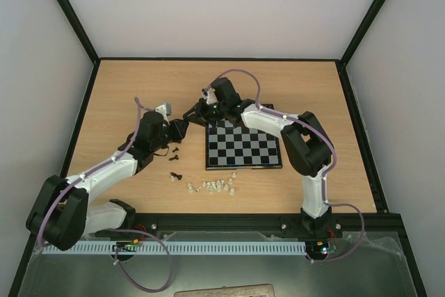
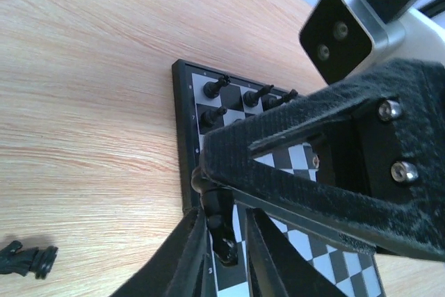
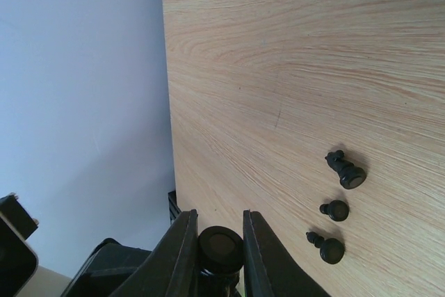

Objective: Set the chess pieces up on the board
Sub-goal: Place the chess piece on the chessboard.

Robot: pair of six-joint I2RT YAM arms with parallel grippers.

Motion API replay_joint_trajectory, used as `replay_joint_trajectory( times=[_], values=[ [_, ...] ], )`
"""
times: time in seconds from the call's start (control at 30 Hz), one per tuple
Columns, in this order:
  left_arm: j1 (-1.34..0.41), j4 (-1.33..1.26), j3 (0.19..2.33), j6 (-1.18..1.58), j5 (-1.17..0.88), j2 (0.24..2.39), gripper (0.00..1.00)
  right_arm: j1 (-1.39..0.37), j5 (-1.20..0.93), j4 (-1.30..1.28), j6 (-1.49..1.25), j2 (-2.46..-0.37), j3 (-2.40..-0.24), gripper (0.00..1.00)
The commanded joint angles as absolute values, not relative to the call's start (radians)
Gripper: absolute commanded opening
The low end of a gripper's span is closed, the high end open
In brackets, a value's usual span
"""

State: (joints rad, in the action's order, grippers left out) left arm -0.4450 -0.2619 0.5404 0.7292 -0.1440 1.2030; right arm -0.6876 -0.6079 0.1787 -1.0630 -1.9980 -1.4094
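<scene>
Beside the far-left corner of the board (image 1: 243, 145), my two grippers meet. My right gripper (image 3: 218, 222) is shut on a black chess piece (image 3: 221, 248), whose round base faces the right wrist camera. In the left wrist view the same chess piece (image 2: 221, 231) hangs between the fingers of my left gripper (image 2: 226, 222). One finger touches it and a thin gap shows beside the other. The right gripper's body (image 2: 327, 165) fills that view above. Several black pieces (image 2: 212, 90) stand on the board's far rows.
Three black pieces (image 3: 335, 209) lie on the wood left of the board, and two more (image 1: 174, 175) lie nearer the front. A cluster of whitish pieces (image 1: 212, 187) lies in front of the board's near-left corner. Black frame rails edge the table.
</scene>
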Motion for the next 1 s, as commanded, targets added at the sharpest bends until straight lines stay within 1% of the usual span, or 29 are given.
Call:
replay_joint_trajectory(
  times=[0.0,0.07,0.1,0.33,0.4,0.43,0.5,0.57,0.63,0.8,0.97],
  values=[
    [-0.449,-0.310,0.584,0.733,-0.122,1.231,0.14,-0.691,-0.641,0.192,-1.068,-1.974,-1.397,0.11],
    [-0.449,-0.305,0.597,0.732,-0.125,1.246,0.04,-0.691,-0.642,0.193,-1.069,-1.974,-1.396,0.11],
    [-0.449,-0.297,0.605,0.730,-0.126,1.253,0.03,-0.691,-0.642,0.193,-1.068,-1.973,-1.396,0.11],
    [-0.449,-0.115,0.705,0.691,-0.119,1.266,0.02,-0.690,-0.629,0.177,-1.042,-1.963,-1.386,0.14],
    [-0.446,-0.039,0.759,0.667,-0.125,1.282,0.02,-0.690,-0.629,0.173,-1.033,-1.963,-1.384,0.19],
    [-0.444,-0.004,0.794,0.654,-0.130,1.292,0.03,-0.690,-0.629,0.167,-1.027,-1.961,-1.384,0.24],
    [-0.438,0.086,0.863,0.628,-0.152,1.326,0.02,-0.688,-0.616,0.145,-1.008,-1.954,-1.380,0.41],
    [-0.430,0.150,0.915,0.610,-0.186,1.362,0.02,-0.685,-0.601,0.129,-0.986,-1.936,-1.367,0.46],
    [-0.420,0.190,0.953,0.601,-0.226,1.389,0.02,-0.673,-0.584,0.112,-0.964,-1.914,-1.348,0.54],
    [-0.404,0.281,1.045,0.582,-0.339,1.460,0.02,-0.608,-0.534,0.089,-0.915,-1.808,-1.233,0.62],
    [-0.372,0.356,1.174,0.580,-0.454,1.569,0.02,-0.581,-0.334,-0.040,-0.785,-1.597,-1.152,0.67]
  ],
)
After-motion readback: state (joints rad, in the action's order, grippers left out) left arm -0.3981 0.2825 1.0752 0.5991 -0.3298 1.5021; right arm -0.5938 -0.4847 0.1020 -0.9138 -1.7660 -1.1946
